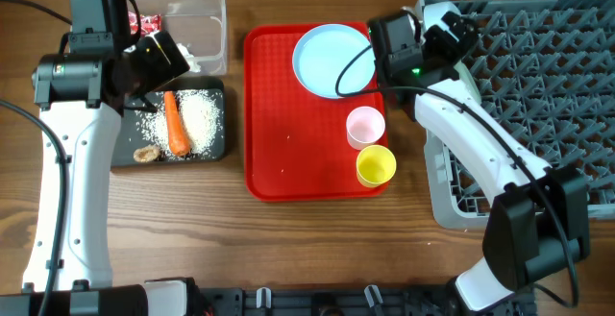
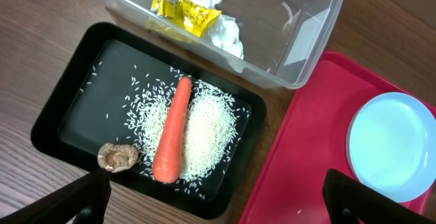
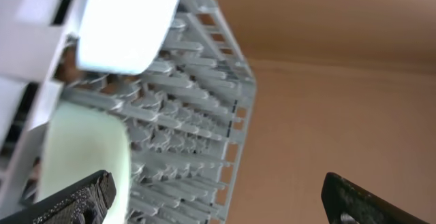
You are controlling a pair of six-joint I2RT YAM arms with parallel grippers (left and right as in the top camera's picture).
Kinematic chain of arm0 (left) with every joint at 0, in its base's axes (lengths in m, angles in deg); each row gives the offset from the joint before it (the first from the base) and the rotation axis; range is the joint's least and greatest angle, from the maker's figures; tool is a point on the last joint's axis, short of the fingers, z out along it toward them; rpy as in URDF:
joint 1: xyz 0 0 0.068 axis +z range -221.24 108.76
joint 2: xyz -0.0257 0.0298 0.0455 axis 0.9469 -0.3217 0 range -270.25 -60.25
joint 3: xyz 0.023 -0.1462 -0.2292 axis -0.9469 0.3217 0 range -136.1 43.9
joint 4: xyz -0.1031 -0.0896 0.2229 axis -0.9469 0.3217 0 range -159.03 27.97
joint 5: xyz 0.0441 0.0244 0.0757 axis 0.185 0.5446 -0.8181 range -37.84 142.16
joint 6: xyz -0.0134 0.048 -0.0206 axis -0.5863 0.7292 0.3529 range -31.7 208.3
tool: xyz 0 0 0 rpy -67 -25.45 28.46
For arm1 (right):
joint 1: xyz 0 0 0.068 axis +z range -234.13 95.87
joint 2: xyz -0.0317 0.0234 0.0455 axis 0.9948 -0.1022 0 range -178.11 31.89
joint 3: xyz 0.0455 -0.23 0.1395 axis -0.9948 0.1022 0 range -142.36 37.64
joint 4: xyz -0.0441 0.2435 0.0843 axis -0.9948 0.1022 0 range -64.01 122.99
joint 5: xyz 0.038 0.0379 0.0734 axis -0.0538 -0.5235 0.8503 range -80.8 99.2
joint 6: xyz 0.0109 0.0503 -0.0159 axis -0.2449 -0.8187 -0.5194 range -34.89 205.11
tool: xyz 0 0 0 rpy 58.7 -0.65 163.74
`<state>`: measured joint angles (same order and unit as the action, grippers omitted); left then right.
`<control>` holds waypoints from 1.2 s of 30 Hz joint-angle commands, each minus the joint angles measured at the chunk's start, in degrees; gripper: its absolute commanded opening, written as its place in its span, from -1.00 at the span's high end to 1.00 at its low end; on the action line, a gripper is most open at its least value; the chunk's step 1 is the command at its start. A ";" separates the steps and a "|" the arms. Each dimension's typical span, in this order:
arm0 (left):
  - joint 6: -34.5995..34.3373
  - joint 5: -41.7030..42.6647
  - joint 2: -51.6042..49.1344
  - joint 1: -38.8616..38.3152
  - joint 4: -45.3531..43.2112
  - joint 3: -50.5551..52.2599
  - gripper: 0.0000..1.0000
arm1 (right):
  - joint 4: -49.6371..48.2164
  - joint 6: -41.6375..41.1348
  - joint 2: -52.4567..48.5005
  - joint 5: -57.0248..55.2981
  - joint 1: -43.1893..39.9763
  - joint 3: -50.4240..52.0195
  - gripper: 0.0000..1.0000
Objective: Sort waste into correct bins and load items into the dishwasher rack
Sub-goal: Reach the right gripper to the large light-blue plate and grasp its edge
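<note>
Orange carrot (image 2: pixel 172 139) flat in black tray (image 2: pixel 65 91), lengthwise across a bed of rice grains (image 2: pixel 208 132). Brown food lump (image 2: pixel 118 156) just beside carrot's thick end, near tray's rim. Clear tub (image 2: pixel 310 43) right behind black tray, w/ yellow wrapper (image 2: pixel 184 9), red wrapper (image 1: pixel 146 23) and crumpled tissue (image 2: pixel 225 33) inside. Red serving tray (image 1: pixel 288 153) mid-surface, carrying light-blue plate (image 1: pixel 327 57), pink cup (image 1: pixel 365 126), yellow cup (image 1: pixel 376 164); cups nearly touching, plate apart from both. Grey rack (image 1: pixel 548 66) at far side of surface, two pale bowls (image 3: pixel 126 23) on edge among pegs. Left pincer (image 2: pixel 216 183) above black tray, released, fingers wide, nothing between. Right pincer (image 3: pixel 216 183) at rack's corner nearest plate, also released, empty.
</note>
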<state>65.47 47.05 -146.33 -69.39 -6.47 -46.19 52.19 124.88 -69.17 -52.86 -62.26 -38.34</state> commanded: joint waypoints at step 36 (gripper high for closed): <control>-0.07 -0.72 0.15 0.20 -0.17 -0.26 -1.00 | 18.08 -45.42 -3.87 74.97 4.68 -22.84 -0.99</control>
<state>65.47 46.88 -146.31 -69.39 -6.51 -46.16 70.57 82.69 -70.39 14.83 -57.81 -60.77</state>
